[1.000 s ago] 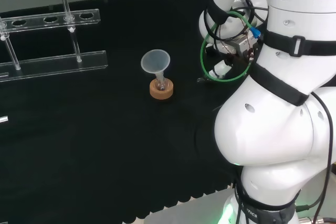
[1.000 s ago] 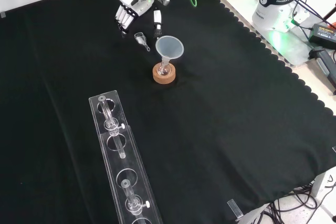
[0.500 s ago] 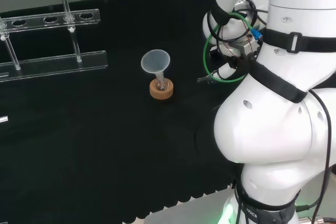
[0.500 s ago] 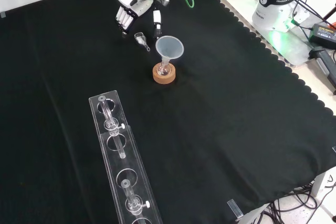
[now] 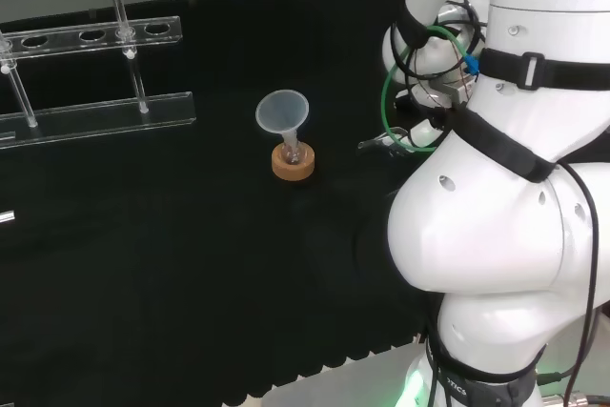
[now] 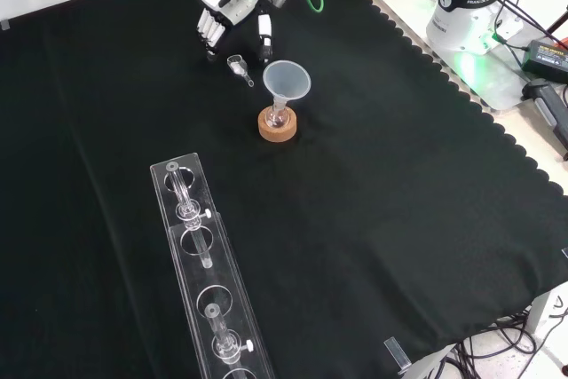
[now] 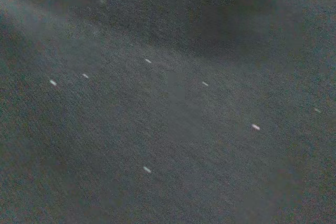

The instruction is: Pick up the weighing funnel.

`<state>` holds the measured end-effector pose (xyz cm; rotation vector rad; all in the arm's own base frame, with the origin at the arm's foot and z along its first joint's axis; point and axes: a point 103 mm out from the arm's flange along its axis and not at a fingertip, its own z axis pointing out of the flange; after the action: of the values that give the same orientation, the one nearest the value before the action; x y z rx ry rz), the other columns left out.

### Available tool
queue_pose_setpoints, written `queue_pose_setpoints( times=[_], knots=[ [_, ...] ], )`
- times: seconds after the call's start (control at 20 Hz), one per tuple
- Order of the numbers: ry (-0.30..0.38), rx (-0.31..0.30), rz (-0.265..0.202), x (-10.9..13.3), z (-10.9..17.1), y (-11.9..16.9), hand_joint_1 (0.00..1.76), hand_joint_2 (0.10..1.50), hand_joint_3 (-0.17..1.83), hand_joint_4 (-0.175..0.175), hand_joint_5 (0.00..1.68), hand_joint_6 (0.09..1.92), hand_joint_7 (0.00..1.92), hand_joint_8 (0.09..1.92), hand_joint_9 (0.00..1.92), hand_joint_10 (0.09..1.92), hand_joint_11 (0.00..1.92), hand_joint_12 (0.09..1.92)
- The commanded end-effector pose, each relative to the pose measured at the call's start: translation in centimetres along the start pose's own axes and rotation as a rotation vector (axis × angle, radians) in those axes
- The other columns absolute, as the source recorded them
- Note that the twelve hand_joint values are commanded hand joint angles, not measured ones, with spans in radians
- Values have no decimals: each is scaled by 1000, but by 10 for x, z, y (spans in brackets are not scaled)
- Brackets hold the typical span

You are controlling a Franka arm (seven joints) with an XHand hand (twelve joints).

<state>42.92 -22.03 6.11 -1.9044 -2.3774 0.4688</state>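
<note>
Although the hand (image 6: 229, 8) has been brought over the right spot, the pick-up itself is not yet made, so I judge the task to be in its approach, with the grasp and the lift both left to do. Seen from the front, the weighing funnel (image 6: 238, 65) lies on the black cloth (image 6: 399, 175), a small clear scoop with its short stem pointing towards the big funnel (image 6: 287, 80), which stands just beside it, mouth up, in a small flask (image 6: 278, 116) on a cork ring (image 6: 278, 128). The hand hangs above the piece with its fingers (image 6: 209, 35) pointing down at the cloth and its thumb (image 6: 264, 46) held well apart from them, so it is spread and holds nothing. The weighing funnel sits below the gap between fingers and thumb, a little nearer the camera than the fingertips, and I can see nothing of the hand touching it. What is left, as I read it, is to lower the hand, bring fingers and thumb together round the small piece, and raise it clear of the cloth without knocking the big funnel close by. A clear test-tube rack (image 6: 209, 281) lies well apart, in the front view's lower left, and plays no part.
</note>
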Motion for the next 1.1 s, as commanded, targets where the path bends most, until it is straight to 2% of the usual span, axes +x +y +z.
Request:
queue_pose_setpoints(
  times=[0.05,0.85,0.95,1.1],
  knots=[
    [-3,9,10,23,-4,11,445,716,5,-130,550,774,653,863,651,782,635,1331],
    [2,4,12,24,0,14,450,721,7,-136,570,786,702,874,668,788,650,1327],
    [14,-15,16,21,0,14,452,722,7,-138,574,791,734,868,690,784,665,1317],
    [17,-56,18,7,6,9,459,725,8,-145,631,826,887,849,824,731,755,1266]
  ],
)
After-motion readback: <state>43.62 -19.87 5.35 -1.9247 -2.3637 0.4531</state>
